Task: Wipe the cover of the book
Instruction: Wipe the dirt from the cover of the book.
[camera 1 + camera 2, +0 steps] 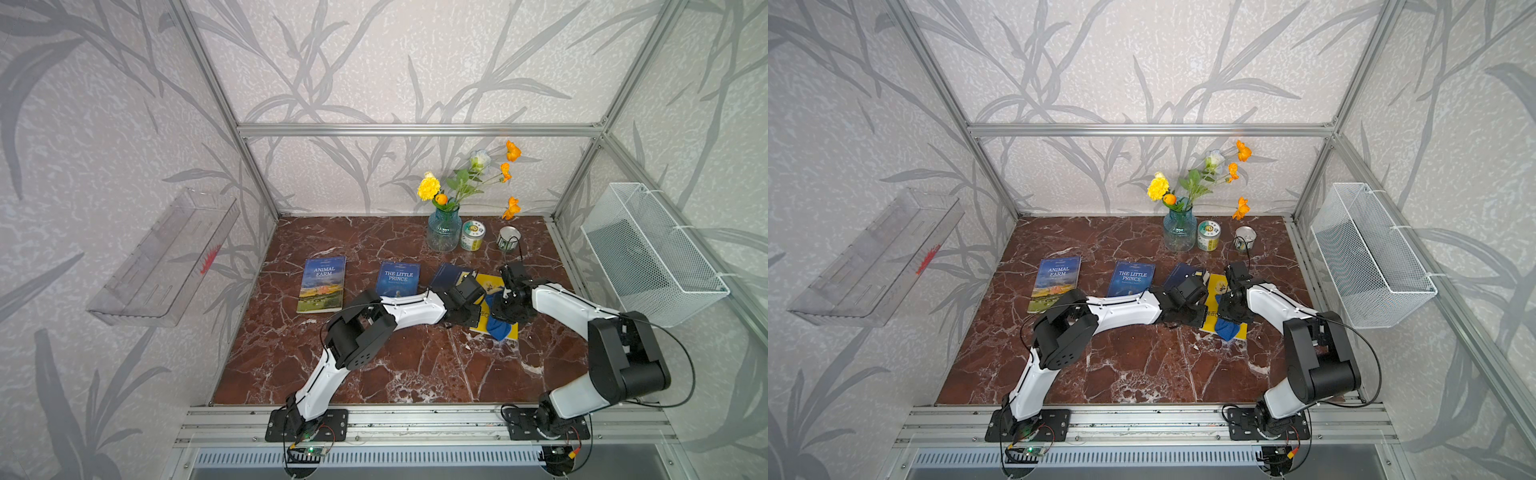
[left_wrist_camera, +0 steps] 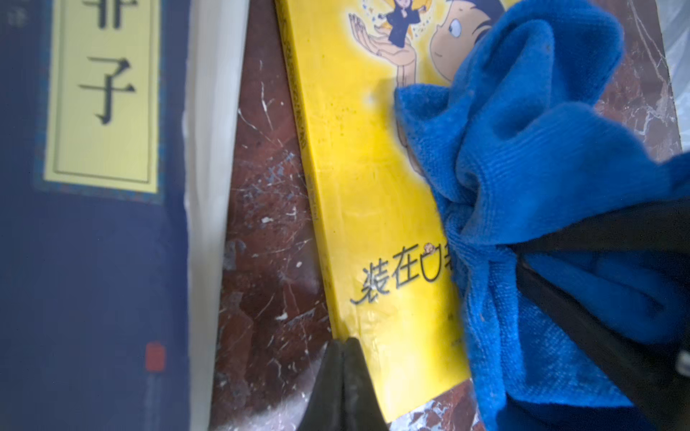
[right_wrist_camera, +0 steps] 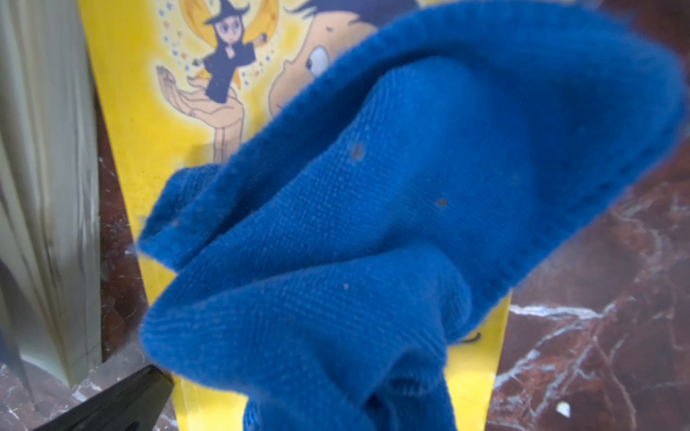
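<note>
**Book pinned, cloth on cover**

The yellow book (image 1: 489, 286) lies toward 3 o'clock on the tabletop (image 1: 374, 365). The left pincer (image 2: 342, 367), closed tight and empty, bears on its spine edge, likely to stop it sliding. The right pincer (image 2: 519, 255) clamps the blue cloth (image 2: 522, 149) against the cover.

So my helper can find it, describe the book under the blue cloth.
On the red marble table, four books lie in a row in front of the vase of flowers. Take the yellow book at the end nearest the white wire basket, with the blue cloth on it. Its neighbours have blue covers; only this one is bright yellow with a cartoon boy and witch.
</note>
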You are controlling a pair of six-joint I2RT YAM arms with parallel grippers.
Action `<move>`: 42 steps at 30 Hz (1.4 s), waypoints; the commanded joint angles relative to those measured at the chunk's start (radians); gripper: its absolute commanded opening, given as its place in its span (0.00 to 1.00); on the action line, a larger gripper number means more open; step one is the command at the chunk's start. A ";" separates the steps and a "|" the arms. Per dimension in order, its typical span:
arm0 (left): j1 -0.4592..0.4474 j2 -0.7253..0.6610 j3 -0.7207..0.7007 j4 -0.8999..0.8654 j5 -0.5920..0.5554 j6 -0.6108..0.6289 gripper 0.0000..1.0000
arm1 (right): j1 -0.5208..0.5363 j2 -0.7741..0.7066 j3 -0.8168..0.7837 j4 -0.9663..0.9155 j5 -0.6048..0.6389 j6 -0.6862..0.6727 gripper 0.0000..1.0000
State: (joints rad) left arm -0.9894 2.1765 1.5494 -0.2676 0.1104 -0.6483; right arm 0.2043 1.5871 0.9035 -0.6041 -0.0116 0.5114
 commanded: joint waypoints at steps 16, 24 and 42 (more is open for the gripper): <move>-0.004 0.019 -0.015 -0.064 0.014 -0.006 0.02 | 0.050 0.260 0.160 -0.135 0.028 -0.024 0.05; -0.005 0.021 -0.014 -0.066 0.011 -0.004 0.02 | 0.104 0.066 -0.070 -0.071 -0.014 0.044 0.05; -0.008 0.015 -0.017 -0.067 0.004 -0.002 0.02 | -0.028 0.360 0.306 -0.184 0.011 -0.034 0.05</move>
State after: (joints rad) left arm -0.9932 2.1727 1.5486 -0.2817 0.1246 -0.6487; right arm 0.1848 1.8923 1.2755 -0.7460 -0.0711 0.4965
